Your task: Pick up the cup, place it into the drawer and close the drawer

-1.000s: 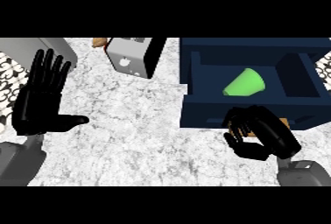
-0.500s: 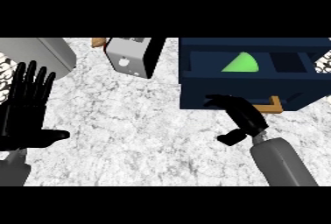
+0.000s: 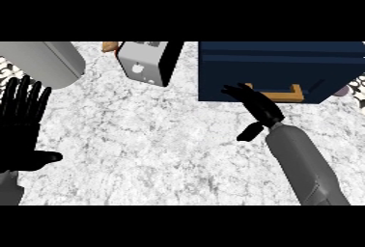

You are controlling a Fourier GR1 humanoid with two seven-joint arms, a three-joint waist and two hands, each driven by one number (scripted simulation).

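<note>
Speckled marble worktop (image 3: 164,144) carries a boxy navy drawer (image 3: 274,70), pushed in, wooden handle (image 3: 274,94) showing; cup hidden inside. Right robot hand (image 3: 253,101), fingers straight, presses its front. Left robot hand (image 3: 21,130) rests spread, edge-cropped.

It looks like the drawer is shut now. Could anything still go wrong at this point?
Possibly. The right hand lies with straight fingers against the drawer front, right beside the wooden handle; pulling back, it might catch the handle and tug the drawer open. The cup is out of sight, so this view cannot confirm it sits well inside. The toaster stands close by, so a wide sweep could bump it.
</note>
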